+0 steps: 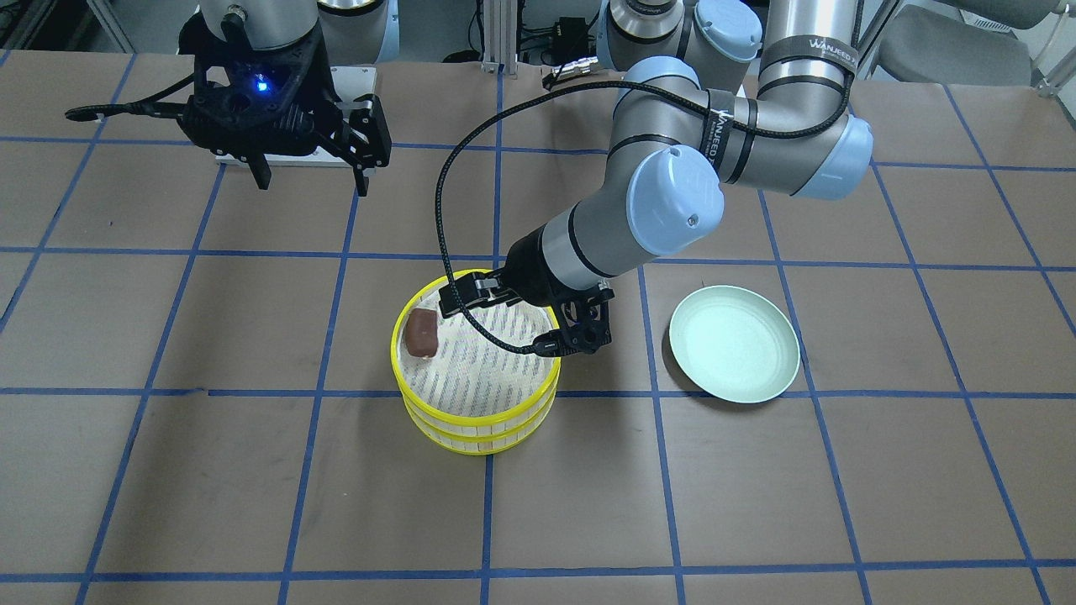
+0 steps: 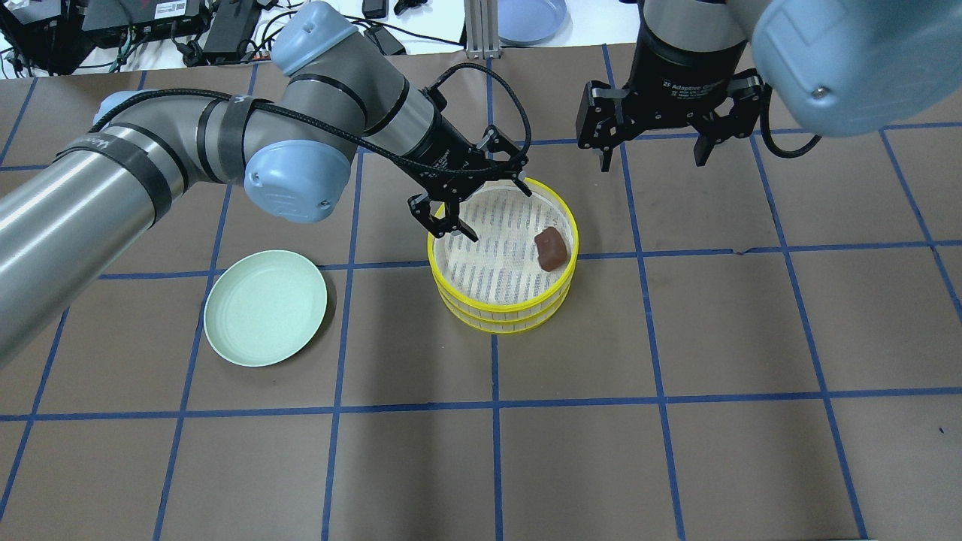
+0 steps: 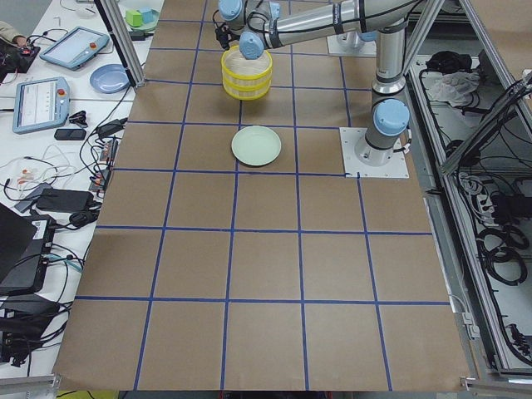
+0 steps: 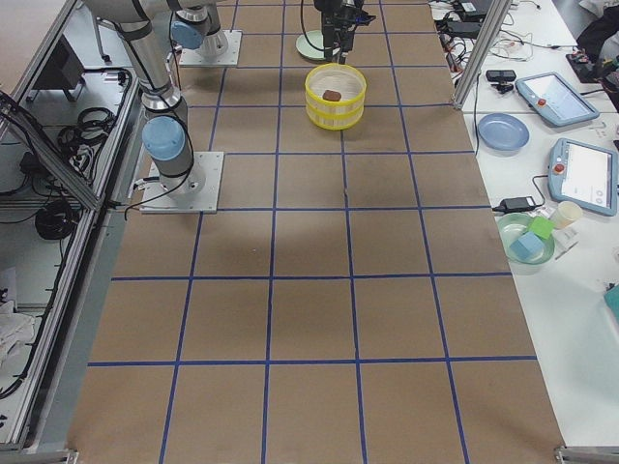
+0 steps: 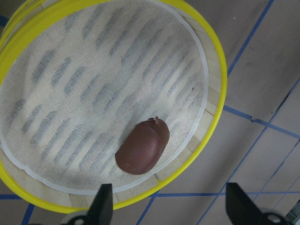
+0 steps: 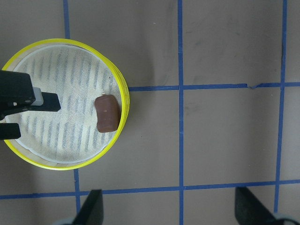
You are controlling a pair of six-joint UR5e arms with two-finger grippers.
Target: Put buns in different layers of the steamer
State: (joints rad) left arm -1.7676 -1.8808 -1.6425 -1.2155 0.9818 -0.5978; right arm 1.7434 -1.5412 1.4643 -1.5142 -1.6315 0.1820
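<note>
The two steamer layers are stacked, the top layer (image 2: 503,306) on the lower layer (image 2: 503,327). The dark reddish-brown bun (image 2: 551,248) lies on the top layer's white mesh near its rim; it also shows in the front view (image 1: 420,332) and the left wrist view (image 5: 143,147). The cream-yellow bun is hidden. My left gripper (image 2: 485,207) is open and empty, tilted high above the top layer's rim, opposite the bun. My right gripper (image 2: 652,154) is open and empty, raised over the table beyond the steamer.
An empty pale green plate (image 2: 264,306) lies on the brown paper to the left of the steamer stack. The left arm's black cable (image 1: 445,218) loops above the stack. The table is marked with a blue tape grid.
</note>
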